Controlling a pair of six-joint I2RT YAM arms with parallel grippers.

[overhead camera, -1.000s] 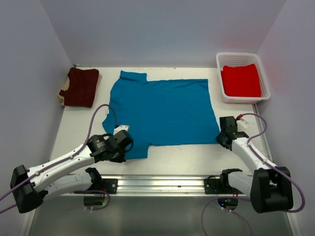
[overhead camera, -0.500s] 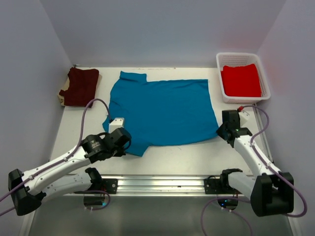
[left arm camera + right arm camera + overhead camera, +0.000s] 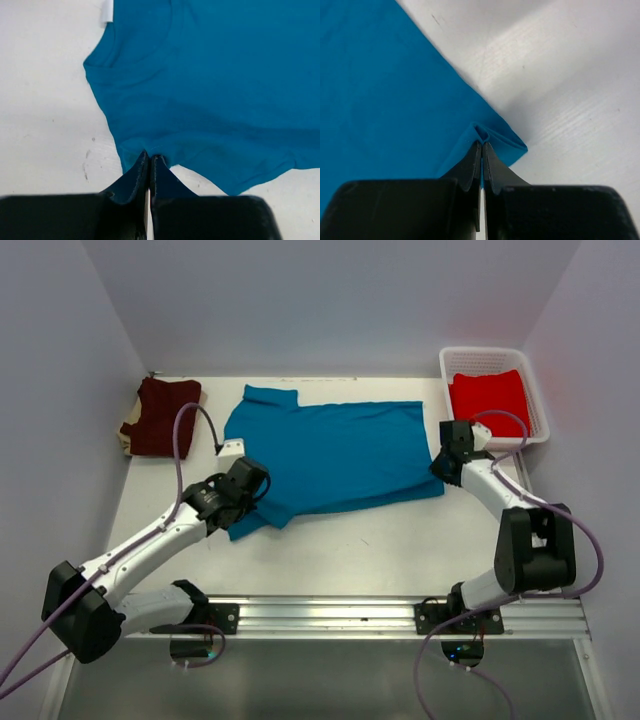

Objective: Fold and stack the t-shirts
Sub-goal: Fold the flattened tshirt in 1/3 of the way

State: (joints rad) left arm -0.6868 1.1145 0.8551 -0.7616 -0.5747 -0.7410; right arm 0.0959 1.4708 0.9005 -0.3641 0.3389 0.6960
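The teal-blue t-shirt point(image 3: 330, 455) lies spread on the middle of the white table, its collar to the left. My left gripper point(image 3: 250, 485) is shut on the near sleeve edge of the teal-blue t-shirt point(image 3: 210, 75), pinched at the left gripper's tips point(image 3: 150, 157). My right gripper point(image 3: 445, 455) is shut on a fold of the near right hem corner; in its wrist view the teal-blue t-shirt point(image 3: 385, 90) bunches over the right gripper's tips point(image 3: 482, 145). The dark maroon t-shirt point(image 3: 160, 418) sits folded at the far left. The bright red t-shirt point(image 3: 490, 402) lies in the basket.
A white mesh basket point(image 3: 447, 390) stands at the far right corner, close behind my right gripper. Bare table point(image 3: 350, 550) stretches between the shirt and the arms' rail at the near edge. Grey walls close in the left, right and back.
Both grippers have moved away from the near edge toward the back, carrying the teal shirt's near edge with them. The shirt's front half is drawn back and narrower.
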